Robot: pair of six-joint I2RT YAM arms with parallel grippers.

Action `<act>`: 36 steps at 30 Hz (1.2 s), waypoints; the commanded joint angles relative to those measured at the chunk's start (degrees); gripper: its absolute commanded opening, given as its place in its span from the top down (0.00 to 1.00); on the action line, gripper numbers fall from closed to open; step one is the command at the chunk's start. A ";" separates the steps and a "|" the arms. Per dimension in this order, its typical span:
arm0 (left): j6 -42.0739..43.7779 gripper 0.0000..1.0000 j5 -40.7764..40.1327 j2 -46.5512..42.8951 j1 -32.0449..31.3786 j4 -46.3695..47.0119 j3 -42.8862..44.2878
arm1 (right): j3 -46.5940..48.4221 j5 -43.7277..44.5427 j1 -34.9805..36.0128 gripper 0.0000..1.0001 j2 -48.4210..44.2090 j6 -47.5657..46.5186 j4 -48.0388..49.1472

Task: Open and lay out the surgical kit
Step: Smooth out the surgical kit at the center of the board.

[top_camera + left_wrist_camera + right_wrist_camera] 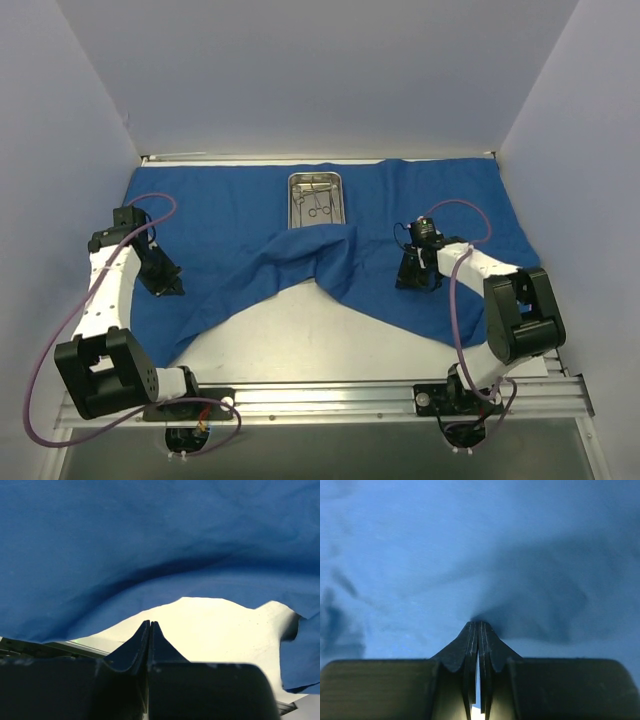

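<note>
In the left wrist view, the left end effector [150, 623] had its black, wedge-shaped fingers pressed together with nothing between them. Its dark body cut off the bottom of that view.

The right end effector [478, 623] was likewise closed. Its tips sat against a dark pucker of the cloth [420, 555], and whether any fold was caught there could not be told.

From above, the left end effector [163, 286] and the right end effector [414, 280] both sat over the cloth [230, 225], well apart. The cloth was soft, deep blue and creased, spread wide across the desk [300, 335]. Its near edge rose in an arch that bared the smooth, pale surface. A rumpled fold bunched at the arch's peak.

Just beyond that fold lay the tray [337, 190], a shiny steel rectangle with rounded corners, resting on the cloth with its long axis running away from the arms. Thin silver instruments [318, 206] lay inside, too small to count or tell which way they pointed.
</note>
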 commanded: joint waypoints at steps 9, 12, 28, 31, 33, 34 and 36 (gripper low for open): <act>-3.51 0.98 1.23 5.81 9.14 1.27 -2.51 | -0.77 13.68 0.08 1.00 -8.55 13.53 -34.10; -3.69 0.98 4.12 7.04 9.14 3.03 -2.33 | 4.66 10.04 0.08 1.00 -13.82 8.98 -33.81; -4.74 0.98 9.94 20.05 10.64 10.16 -5.59 | 20.77 -9.15 6.58 1.00 6.46 -2.91 -4.18; -4.83 0.98 9.59 23.12 11.42 10.33 -4.71 | 21.92 -8.02 10.43 1.00 11.29 -1.94 -2.59; -4.74 0.98 8.98 25.58 11.95 9.81 -3.66 | 21.49 -6.62 11.59 1.00 14.37 -1.33 -3.72; -4.65 0.98 8.80 26.46 12.56 9.54 -3.22 | 20.78 -6.00 12.64 1.00 14.81 -0.97 -4.08; -4.04 0.98 8.10 28.92 13.01 8.76 -2.08 | 18.25 -3.90 13.87 1.00 14.82 -1.06 -6.09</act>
